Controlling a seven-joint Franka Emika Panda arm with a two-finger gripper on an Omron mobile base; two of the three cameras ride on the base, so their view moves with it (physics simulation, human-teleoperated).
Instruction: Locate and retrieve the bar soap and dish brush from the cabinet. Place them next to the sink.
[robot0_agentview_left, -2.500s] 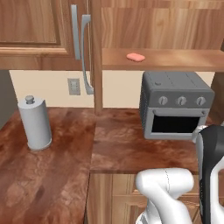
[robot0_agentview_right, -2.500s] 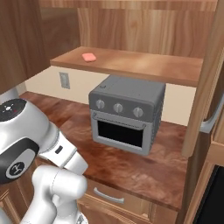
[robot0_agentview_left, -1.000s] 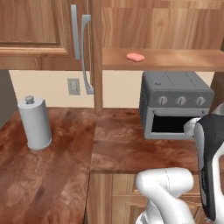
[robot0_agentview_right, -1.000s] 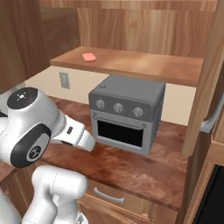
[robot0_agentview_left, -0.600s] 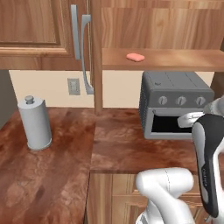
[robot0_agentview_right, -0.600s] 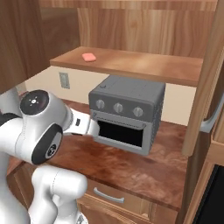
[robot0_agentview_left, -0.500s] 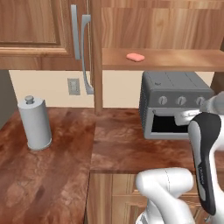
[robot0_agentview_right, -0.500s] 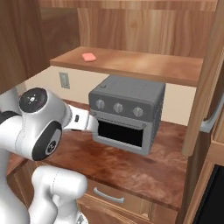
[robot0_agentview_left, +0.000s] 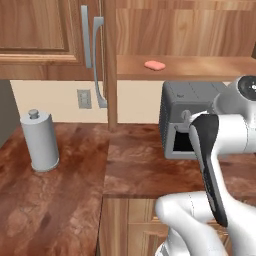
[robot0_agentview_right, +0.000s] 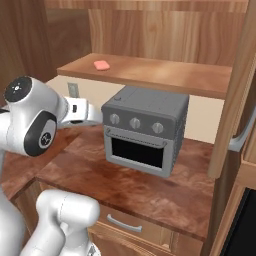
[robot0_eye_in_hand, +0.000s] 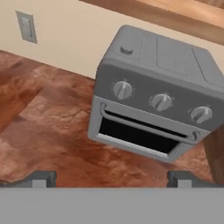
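Note:
The bar soap (robot0_agentview_left: 155, 65) (robot0_agentview_right: 101, 65), a small salmon-pink bar, lies on the plank shelf of the open brown cabinet (robot0_agentview_left: 210, 69) (robot0_agentview_right: 165, 75), towards its left end. My gripper (robot0_eye_in_hand: 112, 179) is open with nothing between its fingertips (robot0_eye_in_hand: 41, 177), which stand far apart. It hangs above the counter, below the shelf, and looks at a grey toaster oven (robot0_eye_in_hand: 153, 100). In the right base view the hand (robot0_agentview_right: 85, 112) sits just left of the oven. The dish brush and the sink are out of view.
The toaster oven (robot0_agentview_left: 187, 120) (robot0_agentview_right: 145, 132) stands on the reddish-brown marbled counter (robot0_agentview_left: 140, 165) under the shelf. A grey paper towel holder (robot0_agentview_left: 40, 140) stands at the left. Open cabinet doors with silver bar handles (robot0_agentview_left: 97, 65) (robot0_agentview_right: 242, 132) flank the shelf. A wall outlet (robot0_agentview_left: 84, 98) is behind.
The arm has risen from low in front of the counter, and the hand has swung up towards the toaster oven. The jaws stayed open. The soap has not moved.

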